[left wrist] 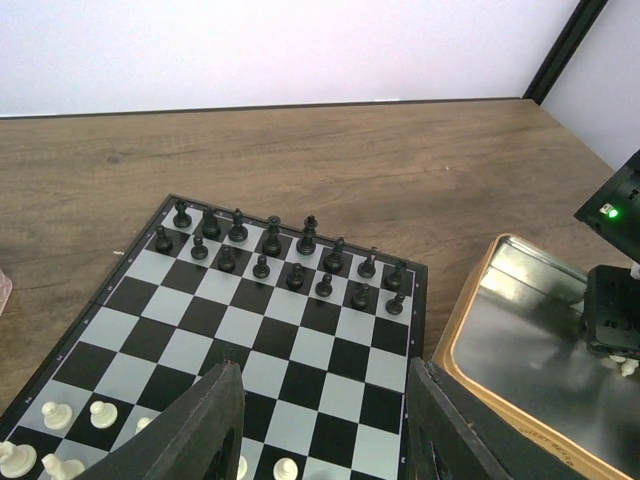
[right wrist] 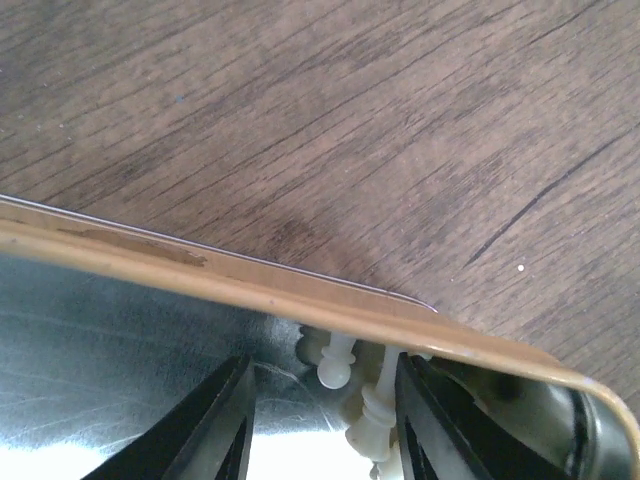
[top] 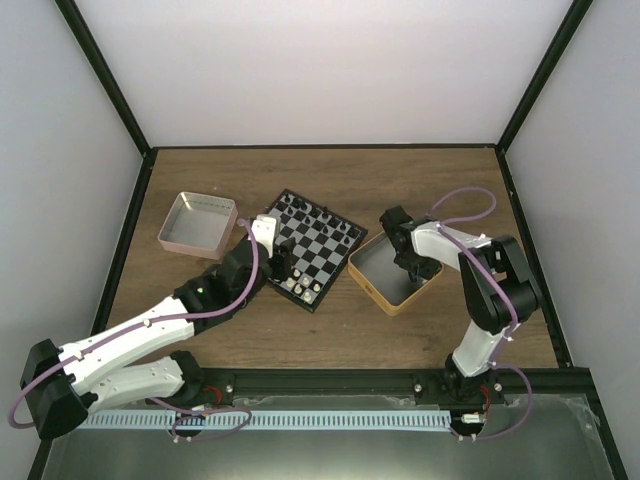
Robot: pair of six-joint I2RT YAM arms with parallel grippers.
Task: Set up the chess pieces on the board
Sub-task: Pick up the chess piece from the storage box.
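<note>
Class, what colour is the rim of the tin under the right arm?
Golden tan rim, best in the right wrist view.

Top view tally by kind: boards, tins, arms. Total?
Boards: 1, the board
Tins: 2, pink tin and gold tin
Arms: 2, left arm and right arm
Total: 5
</note>
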